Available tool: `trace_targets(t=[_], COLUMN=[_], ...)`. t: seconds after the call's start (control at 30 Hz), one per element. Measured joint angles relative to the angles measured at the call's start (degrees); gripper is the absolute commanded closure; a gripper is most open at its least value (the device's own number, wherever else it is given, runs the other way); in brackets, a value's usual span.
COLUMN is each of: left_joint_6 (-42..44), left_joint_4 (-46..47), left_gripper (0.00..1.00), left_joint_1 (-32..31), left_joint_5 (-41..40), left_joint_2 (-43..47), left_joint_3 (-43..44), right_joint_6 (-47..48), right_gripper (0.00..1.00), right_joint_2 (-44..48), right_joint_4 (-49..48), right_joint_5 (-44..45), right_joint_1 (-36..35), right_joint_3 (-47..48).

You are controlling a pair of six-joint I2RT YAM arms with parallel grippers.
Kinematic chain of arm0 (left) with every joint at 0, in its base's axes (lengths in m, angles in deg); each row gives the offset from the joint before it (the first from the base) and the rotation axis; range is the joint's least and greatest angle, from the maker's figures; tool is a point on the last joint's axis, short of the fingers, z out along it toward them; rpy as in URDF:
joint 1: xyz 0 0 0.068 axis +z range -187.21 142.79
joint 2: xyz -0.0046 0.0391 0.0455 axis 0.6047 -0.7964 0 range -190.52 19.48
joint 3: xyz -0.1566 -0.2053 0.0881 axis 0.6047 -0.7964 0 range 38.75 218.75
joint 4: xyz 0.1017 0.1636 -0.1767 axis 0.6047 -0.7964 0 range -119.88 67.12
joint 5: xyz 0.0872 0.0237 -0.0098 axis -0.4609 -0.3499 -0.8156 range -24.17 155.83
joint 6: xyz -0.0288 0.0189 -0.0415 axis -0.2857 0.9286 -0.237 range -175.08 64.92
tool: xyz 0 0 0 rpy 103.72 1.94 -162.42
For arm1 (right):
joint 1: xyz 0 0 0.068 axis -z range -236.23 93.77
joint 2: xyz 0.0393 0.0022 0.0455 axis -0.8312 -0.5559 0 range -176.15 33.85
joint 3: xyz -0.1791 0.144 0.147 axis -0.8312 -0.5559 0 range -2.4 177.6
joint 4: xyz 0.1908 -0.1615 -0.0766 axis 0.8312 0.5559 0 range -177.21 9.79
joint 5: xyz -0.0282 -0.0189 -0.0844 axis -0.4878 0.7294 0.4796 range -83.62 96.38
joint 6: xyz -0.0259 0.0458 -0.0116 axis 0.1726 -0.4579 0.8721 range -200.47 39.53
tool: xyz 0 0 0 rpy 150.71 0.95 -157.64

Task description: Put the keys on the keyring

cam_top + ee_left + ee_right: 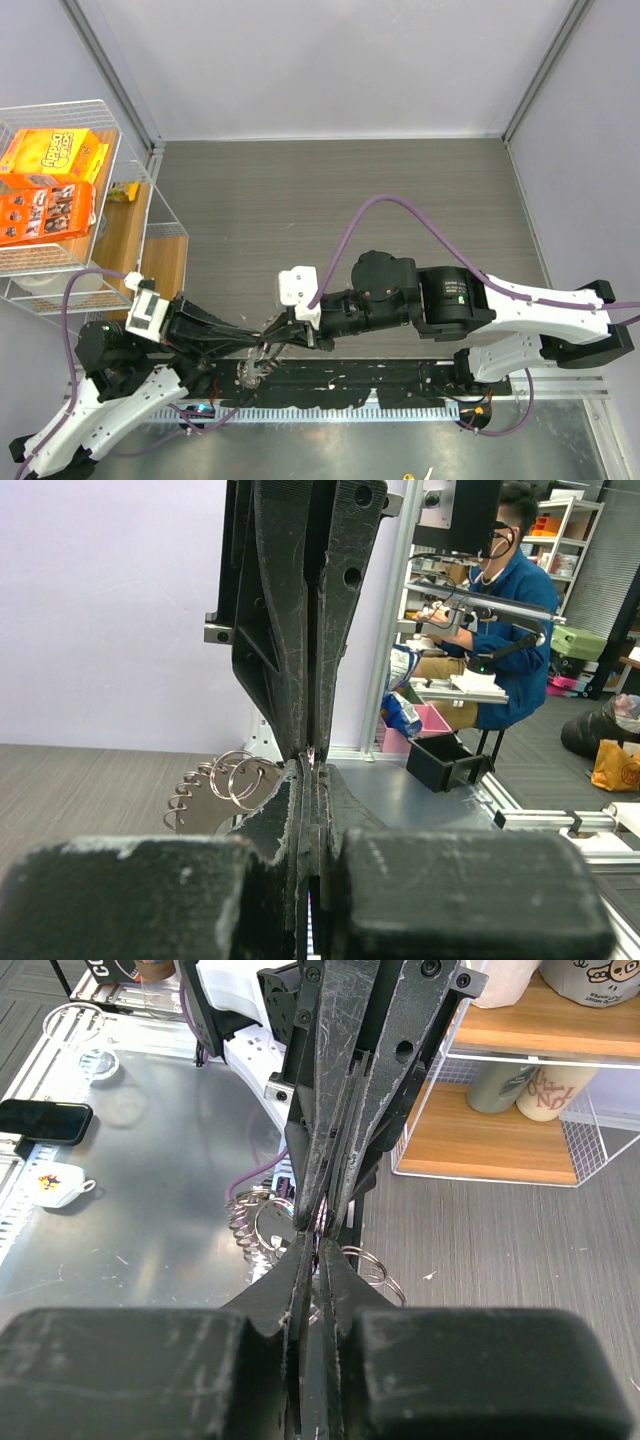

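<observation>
The left end effector (308,772) reaches in from the near left with its two black fingers pressed fully together. At their tips it holds the thin metal keyring (254,366), which hangs above the near edge of the dark grey wood-grain surface (330,190). It is just over the black rail that runs along that edge.

In the left wrist view, two round wire loops of the ring stand just left of the closed tips. The small silvery coils (192,802) fan out below them like the teeth of a wheel.

The right end effector (316,1250) comes in from the right, so the two sets of tips meet nose to nose at the ring. Its fingers are drawn in to a hairline gap. Whether anything sits between them is too small and too hidden to tell.

In the right wrist view, ring loops show on both sides of the meeting point: a coiled bunch to the left, and plain loops to the right and a little nearer.

A white wire rack (140,215) stands at the far left of the surface, with orange cereal boxes (48,185) inside.
</observation>
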Motion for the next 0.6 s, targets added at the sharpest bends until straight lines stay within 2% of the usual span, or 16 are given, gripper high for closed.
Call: trace_targets(t=[0.3, 0.6], left_joint_6=[0.00, 0.00], left_joint_4=[-0.02, 0.24], left_gripper=[1.00, 1.00], left_joint_1=[0.00, 0.00], left_joint_5=[-0.11, -0.20], left_joint_2=[0.46, 0.48], left_joint_3=[0.00, -0.04], right_joint_6=[-0.33, -0.87], right_gripper=[0.89, 0.83], right_joint_2=[0.39, 1.57], right_joint_4=[-0.87, -1.33], right_joint_5=[-0.13, -0.35], right_joint_1=[0.00, 0.00], right_joint_3=[-0.81, -2.16])
